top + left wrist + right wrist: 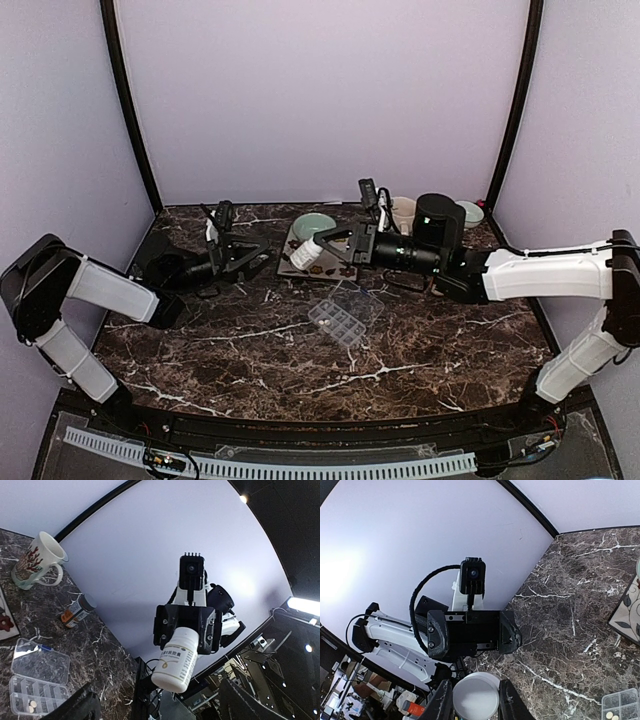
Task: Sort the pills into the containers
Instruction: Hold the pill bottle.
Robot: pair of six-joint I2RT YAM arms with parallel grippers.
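Note:
The clear pill box lies open at mid-table, its lid folded back. It also shows in the left wrist view and the right wrist view. A few whitish pills sit in one end compartment. My right gripper is shut on a small white bottle, held tilted above the table behind the box. My left gripper stands open and empty, facing the bottle from the left, a short gap away.
An orange grey-capped bottle stands on the marble beyond the box. A white mug with a red pattern and a teal bowl stand at the back. A patterned mat lies under the right gripper.

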